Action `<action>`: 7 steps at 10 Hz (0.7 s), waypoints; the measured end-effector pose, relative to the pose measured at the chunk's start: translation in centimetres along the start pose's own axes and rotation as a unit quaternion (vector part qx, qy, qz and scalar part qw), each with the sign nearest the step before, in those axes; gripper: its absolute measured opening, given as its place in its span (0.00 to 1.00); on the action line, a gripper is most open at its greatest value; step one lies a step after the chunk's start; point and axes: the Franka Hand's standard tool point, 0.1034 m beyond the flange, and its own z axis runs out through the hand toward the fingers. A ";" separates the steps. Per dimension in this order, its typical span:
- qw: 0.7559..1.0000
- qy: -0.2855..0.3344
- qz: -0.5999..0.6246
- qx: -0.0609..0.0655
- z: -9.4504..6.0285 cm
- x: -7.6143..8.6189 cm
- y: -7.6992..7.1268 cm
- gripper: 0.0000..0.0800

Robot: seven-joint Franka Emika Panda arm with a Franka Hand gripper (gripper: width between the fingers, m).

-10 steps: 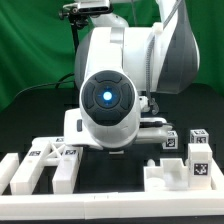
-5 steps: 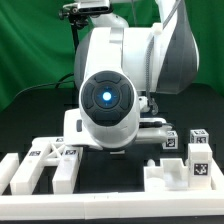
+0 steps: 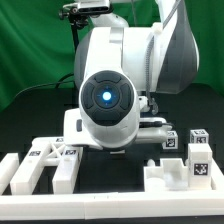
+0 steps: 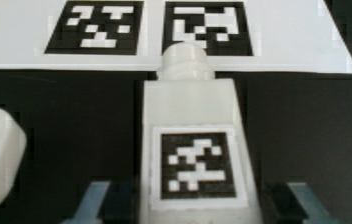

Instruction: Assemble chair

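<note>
Plainly, we see a long white chair block (image 4: 194, 130) lying on the dark counter (image 4: 66, 100), squarely between the jaws. Their fingers (image 4: 102, 200) flank its tagged end, a dark sliver showing each side, so whether they clamp it we cannot tell. Its pegged end points at a two-tag white panel (image 4: 155, 35). In the exterior view, the arm (image 3: 115, 90) hides it.

Chair part (image 4: 194, 110): smooth matt white plastic; robot body (image 3: 120, 50) glossy.

Lab: green backdrop (image 3: 30, 50), tagged parts (image 3: 197, 152)
</note>
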 end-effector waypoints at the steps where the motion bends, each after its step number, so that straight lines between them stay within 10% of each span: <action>1: 1.000 0.020 -0.011 0.001 -2.6 -0.7 -0.3 0.36; 7: 0.982 0.186 -0.018 -0.004 -5.7 -0.6 -0.4 0.36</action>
